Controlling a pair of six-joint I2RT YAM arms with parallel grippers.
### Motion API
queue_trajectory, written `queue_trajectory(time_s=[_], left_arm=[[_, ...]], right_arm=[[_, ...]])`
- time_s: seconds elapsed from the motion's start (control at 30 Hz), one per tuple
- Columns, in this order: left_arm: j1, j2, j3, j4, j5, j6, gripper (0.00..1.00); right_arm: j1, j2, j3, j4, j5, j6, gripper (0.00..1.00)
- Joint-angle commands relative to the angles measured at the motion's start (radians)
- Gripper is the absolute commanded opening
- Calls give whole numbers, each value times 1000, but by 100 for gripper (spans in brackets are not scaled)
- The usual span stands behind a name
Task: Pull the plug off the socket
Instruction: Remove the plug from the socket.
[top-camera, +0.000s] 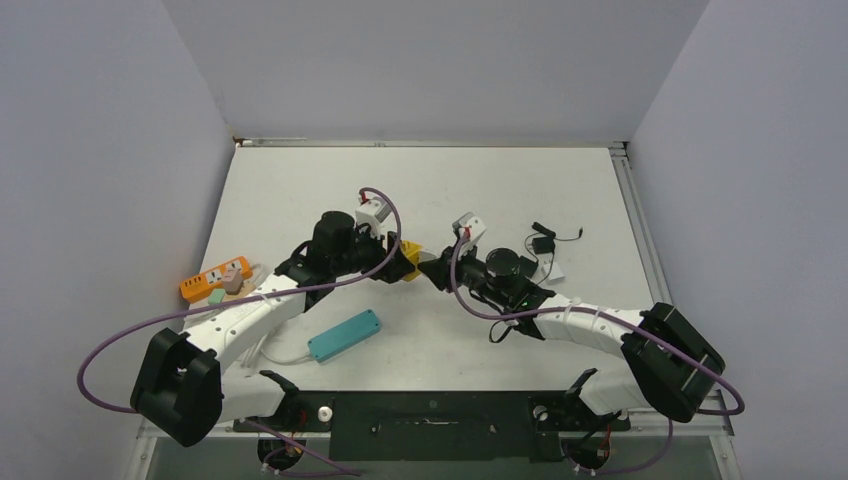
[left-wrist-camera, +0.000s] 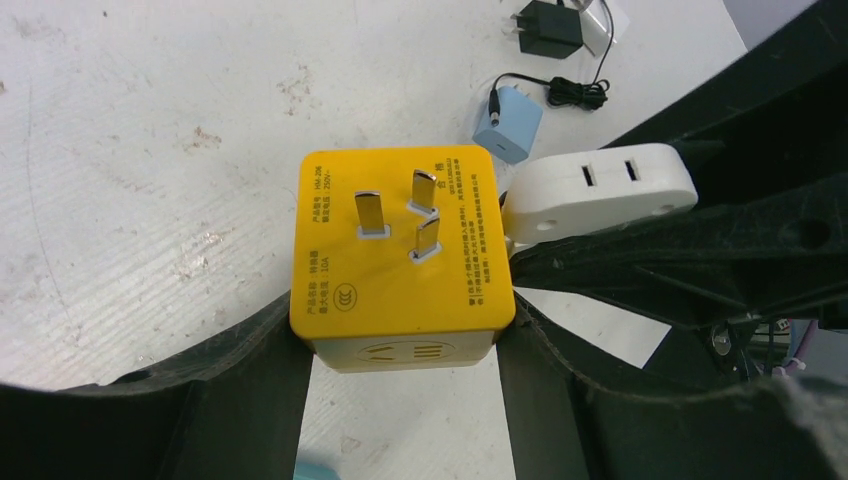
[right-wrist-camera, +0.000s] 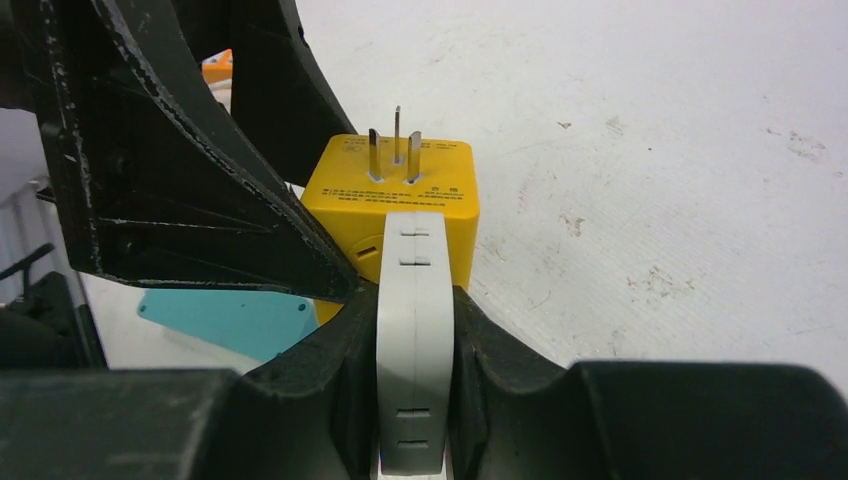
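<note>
Both hands are clamped: left hand (left-wrist-camera: 400, 350) on yellow socket (left-wrist-camera: 400, 250), right hand (right-wrist-camera: 415, 350) on white plug (right-wrist-camera: 413, 340).

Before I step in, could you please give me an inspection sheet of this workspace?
Surface: white table, scuffed and stained.
Job's things: yellow socket cube with white plug at its side; whether seated, cannot tell.
Clutter: orange power strip, teal box, black adapter, blue adapter.
Grippers: left gripper clamps the cube; right gripper clamps the plug.
Cables: purple arm cables; black adapter lead.
Surroundings: plain grey walls.
</note>
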Motion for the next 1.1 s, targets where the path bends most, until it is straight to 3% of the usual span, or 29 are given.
queue_trajectory(time_s=[0.0,0.17,0.33,0.53,0.73,1.07], left_arm=[[16,-73,26,128,61,47,0],[18,-127,-15,226,169,47,0],[18,-115,-8,215,167,42,0],[18,-94,16,117,4,46,0],[18,-42,50,11,-100,36,0],[18,-26,47,41,-45,39,0]], right_arm=[[-117,-46,-11,99,-155,67,5],[-201,-23,-10,121,-275,107,5],[-208,-9,-4,123,-283,110,5],[-167,-32,5,74,-166,82,5],[-11,-59,52,-27,13,-22,5],[16,-48,59,-35,21,-15,5]])
